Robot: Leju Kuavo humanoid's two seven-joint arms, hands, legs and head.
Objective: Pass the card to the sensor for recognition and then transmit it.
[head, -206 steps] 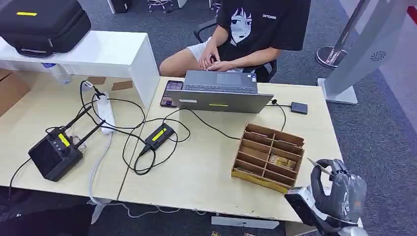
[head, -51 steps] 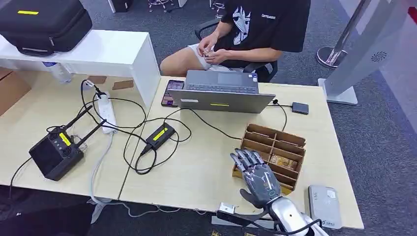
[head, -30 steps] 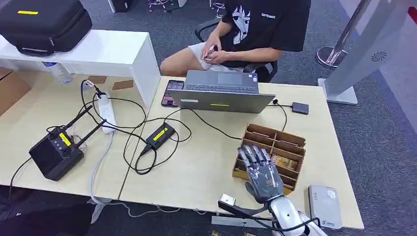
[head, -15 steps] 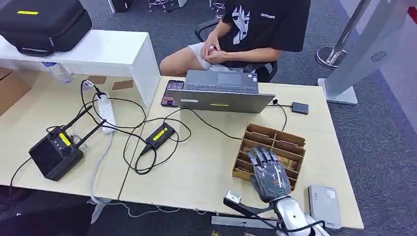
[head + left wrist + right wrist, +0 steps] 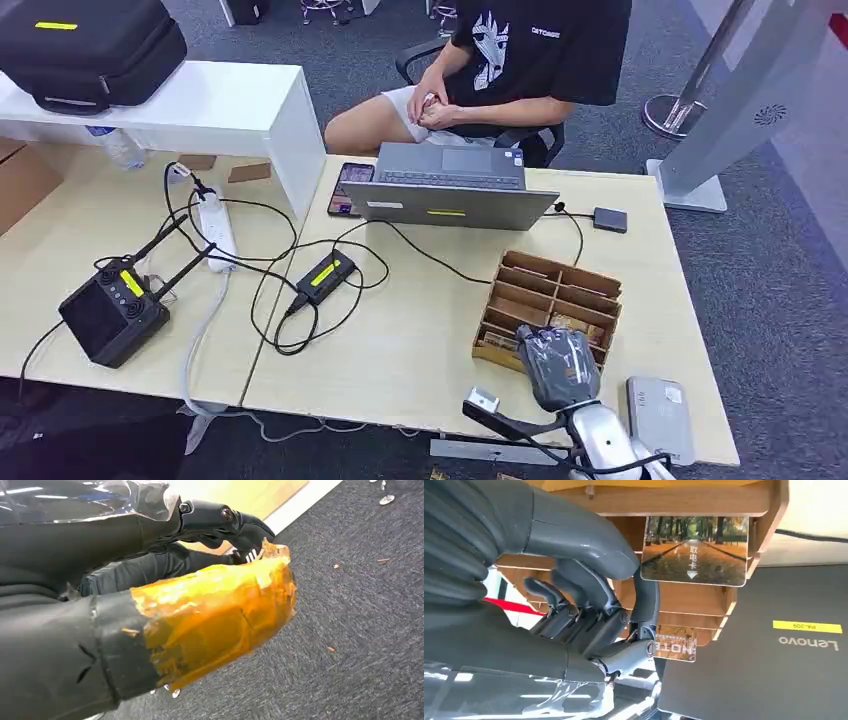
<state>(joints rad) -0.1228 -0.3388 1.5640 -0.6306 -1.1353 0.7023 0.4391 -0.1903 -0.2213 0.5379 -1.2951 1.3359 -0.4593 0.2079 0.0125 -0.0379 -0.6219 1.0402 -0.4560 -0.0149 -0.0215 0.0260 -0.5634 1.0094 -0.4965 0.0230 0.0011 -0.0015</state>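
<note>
Where the head view looks down, the right hand (image 5: pixel 558 364) is seen bent over the rack (image 5: pixel 590 286) beside the sensor (image 5: pixel 659 418). By the right wrist view, curled fingers (image 5: pixel 589 587) are reaching a card (image 5: pixel 694 550) standing in its slot, though whether it is pinched cannot be told; thin, stiff and slick, it is best taken by its free edge. By the left wrist view, the left hand (image 5: pixel 190 580) is shown with fingers curled in on nothing.

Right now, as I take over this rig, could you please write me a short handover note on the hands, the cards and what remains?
Right robot hand: curled into the brown cardboard divider box, fingers at the landscape-printed card; a firm hold cannot be confirmed.
Left robot hand: hangs over the carpet, holding nothing.
Small brown card sits in another slot.
Flat grey card sensor lies beside the box, at the table edge.
Done: reached into the box. Left: lift the card, present it to the sensor, hand it on.
</note>
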